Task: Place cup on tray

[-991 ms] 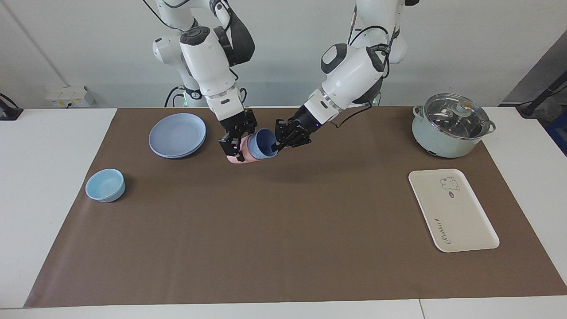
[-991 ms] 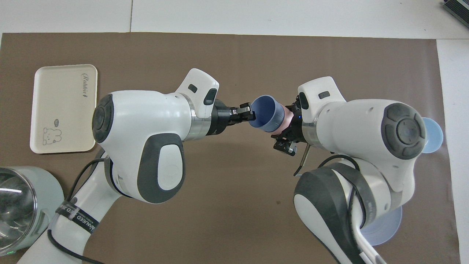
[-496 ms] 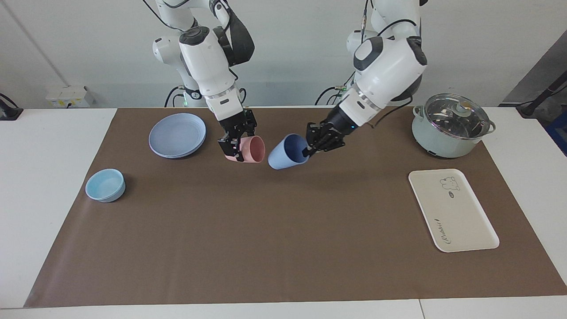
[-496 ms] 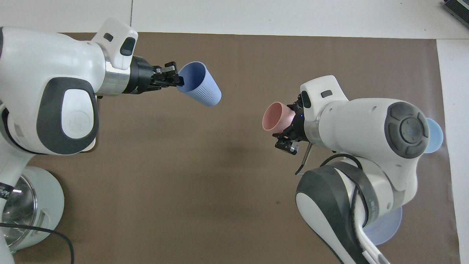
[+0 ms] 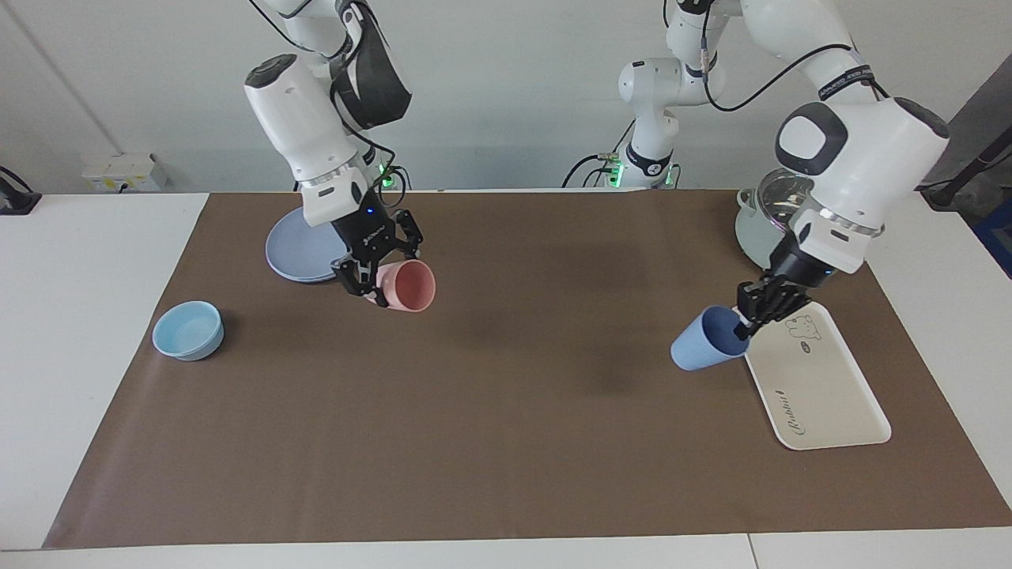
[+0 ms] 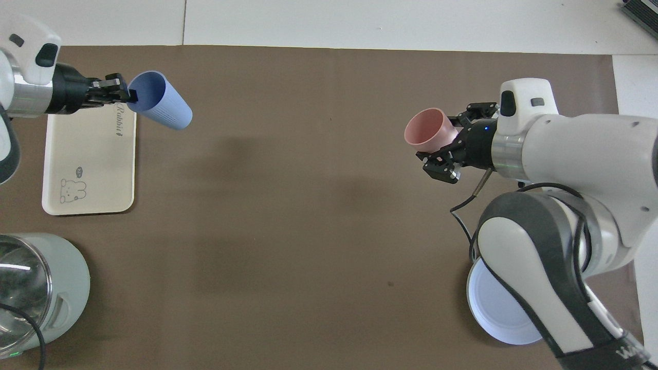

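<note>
Two tapered, handleless plastic tumblers are each held in the air, one per arm.

Facing view: the cup [image 5: 702, 344], periwinkle blue with a finely ribbed wall, is tipped on its side, mouth toward the left gripper [image 5: 751, 318], whose fingers are clamped on its rim. It hangs above the brown mat [image 5: 506, 411] at the edge of the tray [image 5: 830, 399], off the tray's nine o'clock side. That tray is flat, cream-white, rectangular with rounded corners, and carries a small bear drawing and cursive lettering. At its twelve o'clock stands a pale green pot [image 5: 763, 237] with a glass lid, partly hidden by the left arm. The right gripper [image 5: 370, 278] is closed on a smooth salmon-pink cup [image 5: 407, 286], tilted, above the mat beside the round blue plate [image 5: 304, 249]. A light-blue bowl [image 5: 188, 329] sits at the plate's seven o'clock.

Overhead view: the left gripper [image 6: 121, 95] pinches the cup [image 6: 163, 108] by its rim above the tray's [image 6: 87, 169] one o'clock corner; the cup's body extends out over the mat [image 6: 329, 231]. The right gripper [image 6: 452, 154] grips the pink cup [image 6: 427, 129], mouth facing ten o'clock. The pot [image 6: 41, 288] lies at the tray's six o'clock.
</note>
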Controlling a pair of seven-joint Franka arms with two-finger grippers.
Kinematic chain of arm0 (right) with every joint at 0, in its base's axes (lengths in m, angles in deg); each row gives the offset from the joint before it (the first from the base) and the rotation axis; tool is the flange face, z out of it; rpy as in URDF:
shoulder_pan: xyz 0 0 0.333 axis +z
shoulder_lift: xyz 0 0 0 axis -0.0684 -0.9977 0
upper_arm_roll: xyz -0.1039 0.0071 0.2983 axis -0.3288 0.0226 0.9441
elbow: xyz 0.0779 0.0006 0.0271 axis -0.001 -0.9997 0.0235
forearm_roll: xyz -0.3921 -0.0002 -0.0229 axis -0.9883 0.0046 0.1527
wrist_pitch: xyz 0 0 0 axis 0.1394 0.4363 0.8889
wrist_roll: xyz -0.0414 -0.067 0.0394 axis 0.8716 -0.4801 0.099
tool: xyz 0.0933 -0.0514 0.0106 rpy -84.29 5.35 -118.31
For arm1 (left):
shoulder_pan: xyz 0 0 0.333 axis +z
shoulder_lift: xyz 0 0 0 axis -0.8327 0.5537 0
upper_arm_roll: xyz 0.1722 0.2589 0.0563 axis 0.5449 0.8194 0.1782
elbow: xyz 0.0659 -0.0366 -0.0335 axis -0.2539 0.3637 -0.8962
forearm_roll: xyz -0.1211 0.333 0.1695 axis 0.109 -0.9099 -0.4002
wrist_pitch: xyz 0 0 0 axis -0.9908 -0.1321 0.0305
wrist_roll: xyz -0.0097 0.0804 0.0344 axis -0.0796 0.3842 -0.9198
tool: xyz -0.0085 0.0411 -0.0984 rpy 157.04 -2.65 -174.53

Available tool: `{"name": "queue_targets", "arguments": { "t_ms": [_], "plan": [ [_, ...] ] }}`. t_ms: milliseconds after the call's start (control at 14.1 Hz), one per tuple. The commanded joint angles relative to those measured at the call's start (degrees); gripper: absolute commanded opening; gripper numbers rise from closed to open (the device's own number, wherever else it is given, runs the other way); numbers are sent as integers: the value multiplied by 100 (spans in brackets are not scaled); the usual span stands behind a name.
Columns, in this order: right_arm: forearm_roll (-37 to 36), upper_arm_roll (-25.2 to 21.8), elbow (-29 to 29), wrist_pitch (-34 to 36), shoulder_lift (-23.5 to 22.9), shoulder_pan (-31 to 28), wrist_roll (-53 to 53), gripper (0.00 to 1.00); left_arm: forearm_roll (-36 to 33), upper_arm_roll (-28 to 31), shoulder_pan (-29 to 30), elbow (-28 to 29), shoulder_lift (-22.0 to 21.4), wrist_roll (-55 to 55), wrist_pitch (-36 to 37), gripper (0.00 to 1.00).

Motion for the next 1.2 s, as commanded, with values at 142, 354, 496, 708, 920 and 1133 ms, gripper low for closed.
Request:
{"name": "queue_targets", "arguments": {
  "t_ms": [142,354,496,708,920,1133],
  "plan": [
    [2533,37,-236,-131,-206,-1043,-2276,0,-140,-86,1058,666,-167,1436,-764,0],
    [4168,37,-227,-140,-662,-1343,-3588,0,-140,-86,1402,1000,-123,2008,-1308,0],
    [5258,37,-219,-140,-979,-1466,-4457,0,-131,-86,1464,1334,-53,2080,-2063,0],
    [5974,37,-245,44,-1287,-1826,-5444,0,-131,-86,1552,1555,157,2080,-2426,0],
    [6360,37,-280,806,-1682,-2327,-6540,0,-122,-95,1561,1590,263,2045,-2488,0],
    [6661,37,-376,1450,-2000,-2697,-7431,0,-78,-95,1561,1494,307,2027,-2497,36]
  ]
}}
